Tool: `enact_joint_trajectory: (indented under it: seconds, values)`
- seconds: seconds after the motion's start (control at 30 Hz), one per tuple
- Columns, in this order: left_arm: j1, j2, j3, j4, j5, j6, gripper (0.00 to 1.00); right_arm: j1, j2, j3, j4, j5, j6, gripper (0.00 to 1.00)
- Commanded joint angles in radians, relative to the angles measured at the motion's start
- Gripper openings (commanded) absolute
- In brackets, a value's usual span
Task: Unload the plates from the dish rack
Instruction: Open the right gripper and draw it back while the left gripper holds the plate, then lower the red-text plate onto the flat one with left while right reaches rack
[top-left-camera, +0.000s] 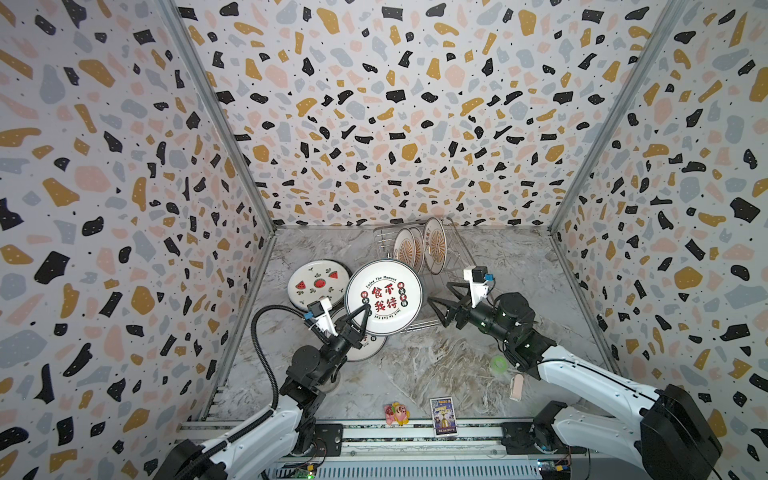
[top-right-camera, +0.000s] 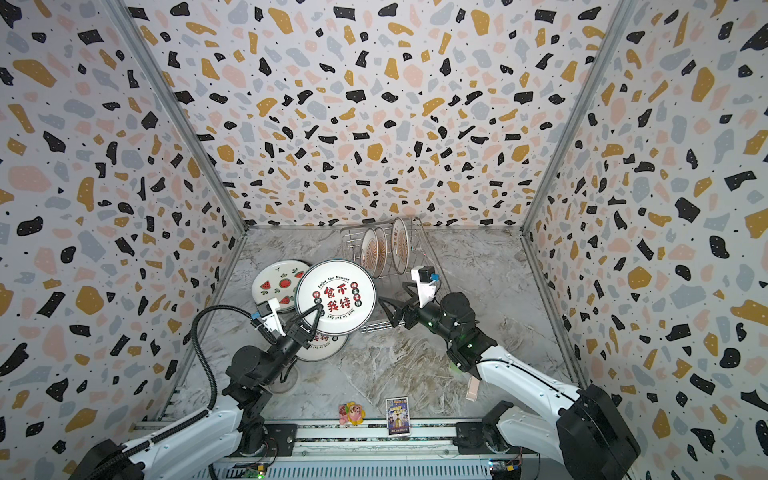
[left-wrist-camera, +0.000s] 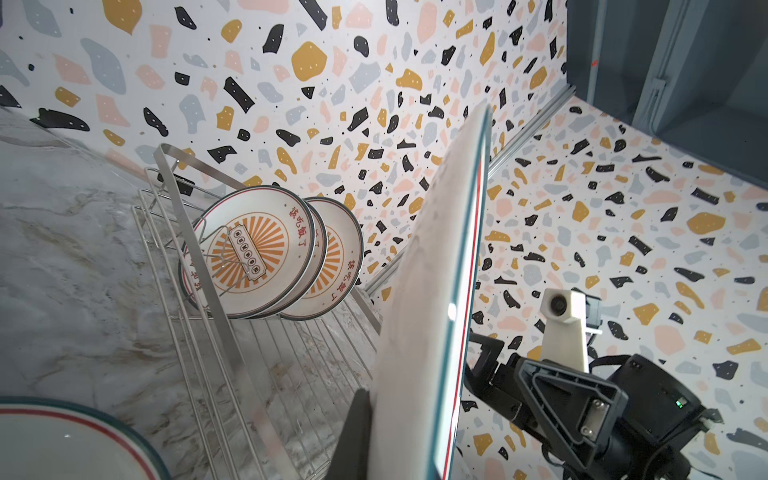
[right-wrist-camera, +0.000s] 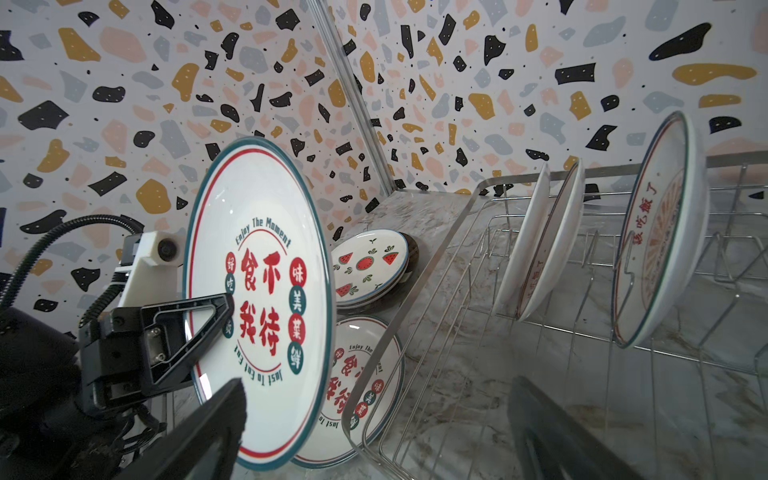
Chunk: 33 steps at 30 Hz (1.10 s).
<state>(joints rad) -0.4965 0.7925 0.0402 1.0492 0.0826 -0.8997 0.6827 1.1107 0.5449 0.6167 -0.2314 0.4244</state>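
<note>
Now you're mid-transfer: your left gripper (top-left-camera: 365, 311) clamps the red-character plate (top-left-camera: 384, 297) by its rim, above its twin (top-left-camera: 368, 350) beside the dish rack (left-wrist-camera: 198, 249). Your right gripper (top-left-camera: 441, 293) gapes empty. Lower it flat next, I'd judge; three sunburst plates (top-left-camera: 434, 245) wait racked.

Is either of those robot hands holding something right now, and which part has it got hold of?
The left hand grips the raised red-character plate by its rim. The right hand is open, holding nothing.

The grey marbled tabletop (top-left-camera: 415, 374) bore a silver wire dish rack (top-left-camera: 384, 243) far centre, round ceramic plates (top-left-camera: 318, 284) left, a green ring (top-left-camera: 498, 364) near right.
</note>
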Motion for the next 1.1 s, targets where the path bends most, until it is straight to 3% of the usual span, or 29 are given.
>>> enact_joint_trajectory:
  seconds: [0.0,0.1,0.43,0.73,1.07]
  values:
    - [0.051,-0.022,-0.034,0.119,-0.035,-0.094,0.0,0.055,0.014,0.038,0.002,0.198,-0.006,0.99]
    - [0.091,-0.027,-0.05,0.122,-0.036,-0.144,0.0,0.12,0.042,0.056,0.015,0.3,-0.033,0.99]
    - [0.143,-0.135,-0.054,-0.109,-0.085,-0.223,0.0,0.217,0.128,0.115,0.031,0.198,-0.14,0.99]
    - [0.164,-0.205,-0.045,-0.285,-0.138,-0.265,0.0,0.262,0.208,0.164,0.003,0.22,-0.185,0.99]
    - [0.165,-0.275,0.012,-0.663,-0.148,-0.404,0.0,0.271,0.298,0.241,-0.058,0.261,-0.195,0.99]
